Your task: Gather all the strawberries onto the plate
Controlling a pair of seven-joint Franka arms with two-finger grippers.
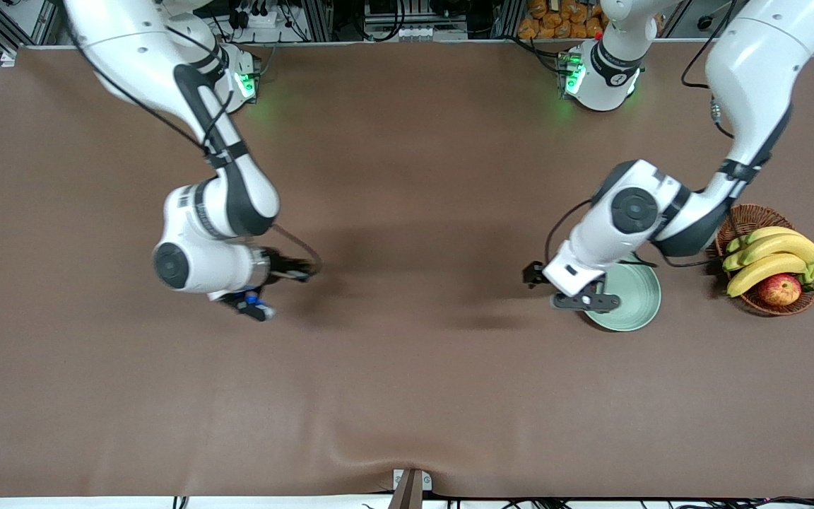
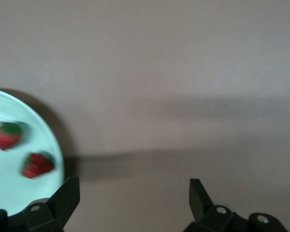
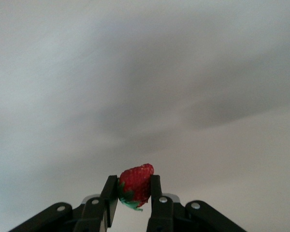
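— Looking at the right gripper point(image 3: 134, 193) first: what's it got?
— A strawberry point(image 3: 135, 186), pinched between its two fingers, green top downward in the right wrist view. It hangs over bare brown table point(image 1: 407, 396) toward the right arm's end.
— And the left gripper point(image 2: 134, 193)?
— Jaws spread wide, nothing between them. It's well above the edge of the plate point(image 1: 636, 300) — one finger above the rim, the other above the tablecloth beside it.
— Berries in the plate?
— Two, lying near each other on the mint-green surface in the left wrist view: one point(image 2: 7, 136) and another point(image 2: 37, 165). In the front view the arm covers them.
— Anything else nearby?
— A wicker basket point(image 1: 746, 215) just beside the plate, toward the left arm's end, holding bananas point(image 1: 771, 254) and an apple point(image 1: 779, 290).
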